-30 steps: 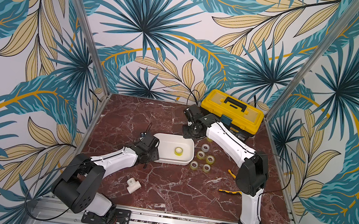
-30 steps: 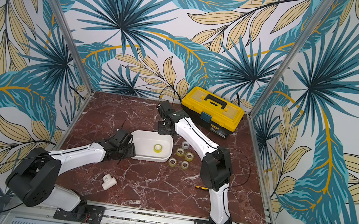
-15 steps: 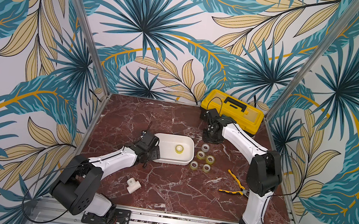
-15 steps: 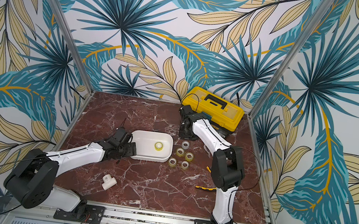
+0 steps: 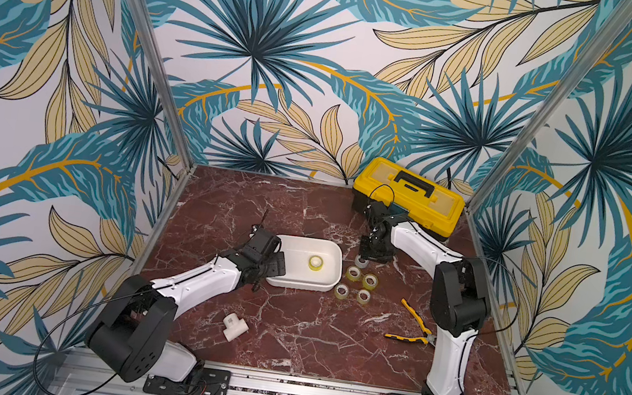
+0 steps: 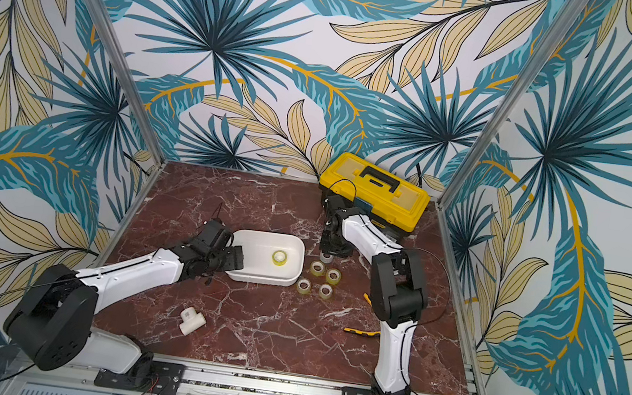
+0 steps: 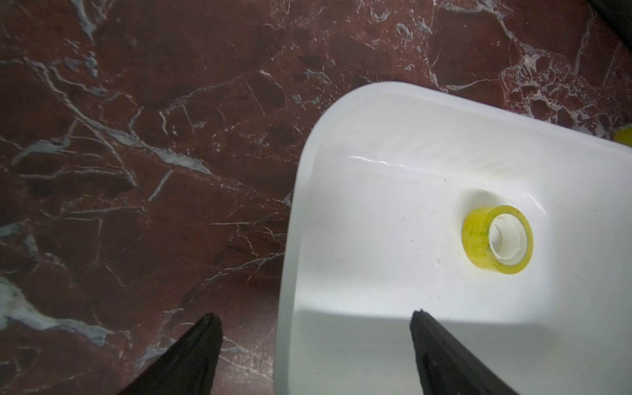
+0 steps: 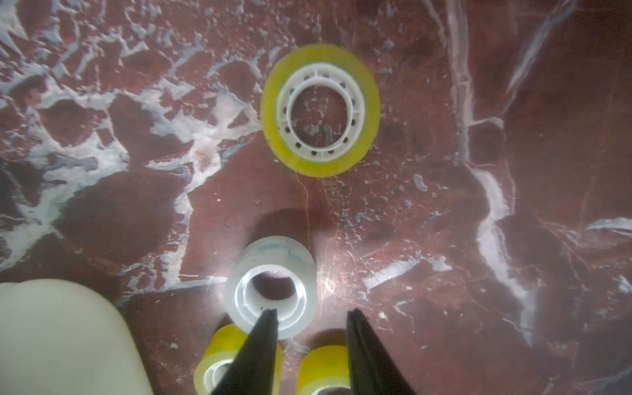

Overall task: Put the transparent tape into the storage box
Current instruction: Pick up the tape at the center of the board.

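Looking down, you have one transparent tape roll (image 5: 315,262) in the storage box (image 5: 300,253); left fingers (image 5: 279,264) gape empty at its 9 o'clock rim; right fingers (image 5: 371,255), half-open and empty, hang over a greyish roll (image 8: 273,253), print unreadable.

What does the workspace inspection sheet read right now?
Surface: red marble tabletop, no damage seen.
Job's things: one tape roll lies in the storage box; four yellowish rolls and a greyish roll sit beside it; another roll shows in the right wrist view.
Clutter: pipe fitting, pliers, toolbox.
Grippers: left gripper open, empty, astride the box's end rim; right gripper open over the greyish roll, not clamped.
Cables: black cable loops by each arm, none among the rolls.
Surroundings: leaf-print walls, metal frame posts.
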Controlling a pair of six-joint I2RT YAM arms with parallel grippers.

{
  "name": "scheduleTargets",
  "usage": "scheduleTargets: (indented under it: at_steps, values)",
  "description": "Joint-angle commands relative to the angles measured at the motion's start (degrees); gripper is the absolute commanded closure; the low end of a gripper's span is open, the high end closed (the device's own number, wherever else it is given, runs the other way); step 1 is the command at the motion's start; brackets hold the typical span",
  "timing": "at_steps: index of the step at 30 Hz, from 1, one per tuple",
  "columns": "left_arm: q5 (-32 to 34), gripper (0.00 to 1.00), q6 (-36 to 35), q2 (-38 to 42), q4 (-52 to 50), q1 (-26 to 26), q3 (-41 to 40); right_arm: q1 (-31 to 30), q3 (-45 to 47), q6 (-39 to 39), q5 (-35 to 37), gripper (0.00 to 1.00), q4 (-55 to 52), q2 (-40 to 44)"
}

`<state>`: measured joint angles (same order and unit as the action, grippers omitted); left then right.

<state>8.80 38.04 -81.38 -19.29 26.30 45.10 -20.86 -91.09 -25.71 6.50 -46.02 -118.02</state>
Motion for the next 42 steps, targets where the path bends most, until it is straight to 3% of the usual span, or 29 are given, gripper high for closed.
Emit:
scheduleTargets:
  at_steps: [1,16,17,22,33,42]
  values:
    - [0.3,0.08,-0.7,-0.3,-1.3,0.2,2.8,0.3,1.3,-1.1,-1.2,0.62,2.3,-1.2]
    - [0.2,0.07,-1.3,-1.5,-1.4,0.1,3.6,0.7,5.1,-2.0,-1.6,0.66,5.2,-2.6]
    - [0.3,0.07,-1.4,-1.4,-1.3,0.0,3.5,0.7,5.4,-2.1,-1.7,0.68,5.3,-2.5]
    - [0.5,0.06,-1.5,-0.7,-1.1,-0.2,3.0,0.6,5.5,-2.2,-2.2,1.00,5.7,-1.2]
    - [1.1,0.04,-2.6,2.6,-1.6,-1.3,3.2,-0.7,1.1,-0.5,1.3,1.00,1.4,6.2]
    - [3.2,0.01,-1.4,9.4,-4.5,-2.5,2.3,-8.6,-10.7,3.8,0.6,1.00,-5.6,5.8]
